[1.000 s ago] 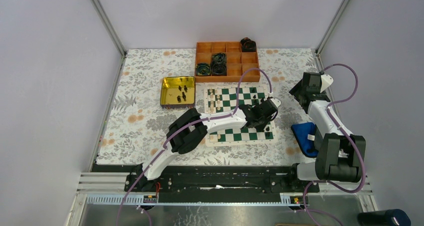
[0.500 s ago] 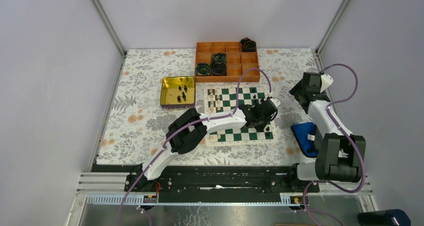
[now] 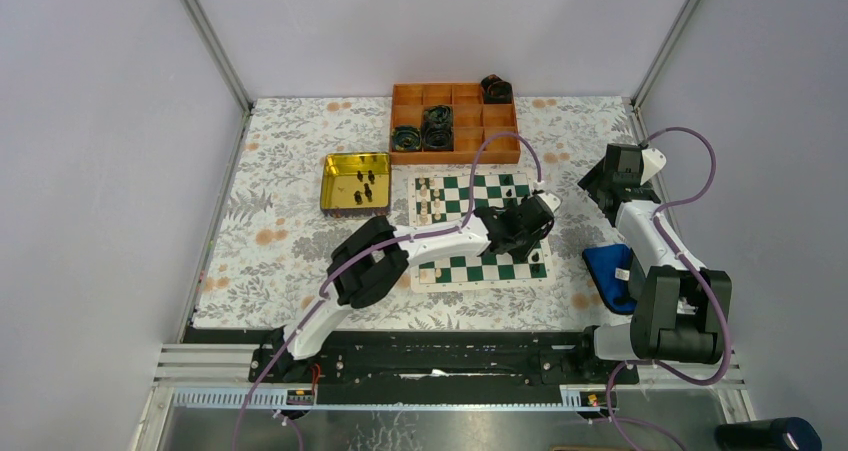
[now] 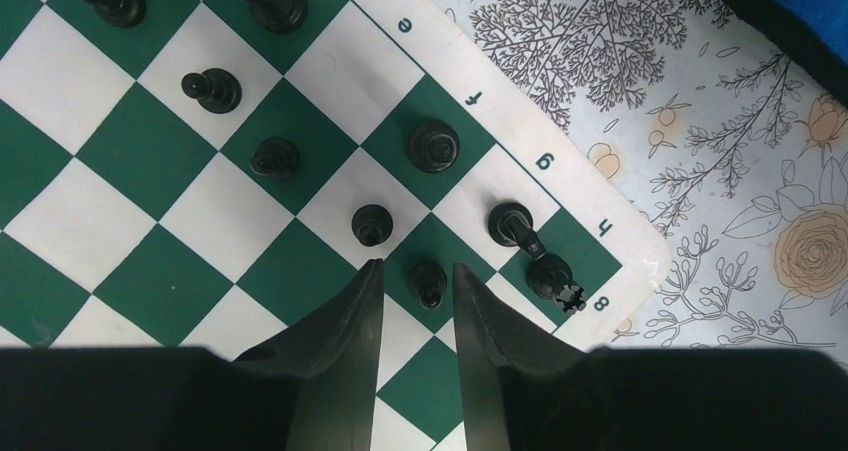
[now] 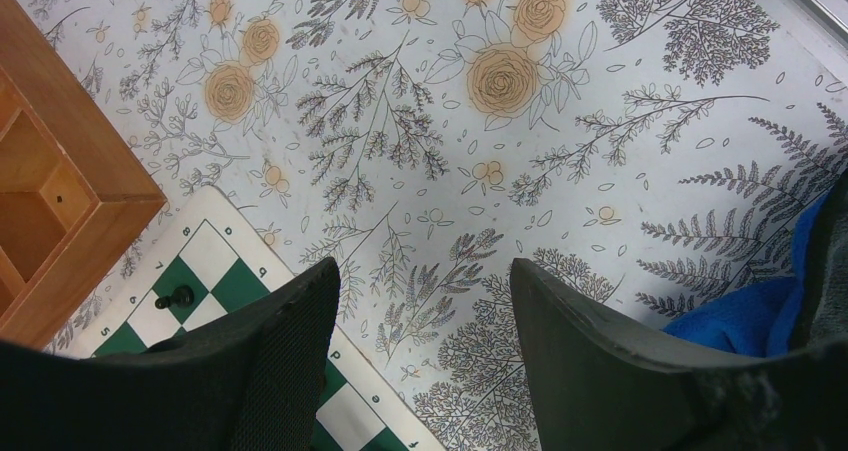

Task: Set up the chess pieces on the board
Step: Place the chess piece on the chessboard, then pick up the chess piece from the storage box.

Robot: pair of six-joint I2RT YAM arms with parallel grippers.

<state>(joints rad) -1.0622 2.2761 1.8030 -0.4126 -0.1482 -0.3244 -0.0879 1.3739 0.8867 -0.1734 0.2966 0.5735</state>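
While left tool (image 4: 417, 267) gapes around black pawn (image 4: 430, 283), other black pieces (image 4: 371, 224) crowd ahead, right tool (image 5: 422, 271) spread wide.

Left arm (image 3: 440, 239) stretched forward and rightward, wrist angled down, left gripper (image 4: 417, 269) low, jaws narrowly parted, right arm (image 3: 650, 243) folded upright at right side, right gripper (image 5: 422, 271) jaws wide apart, holding nothing
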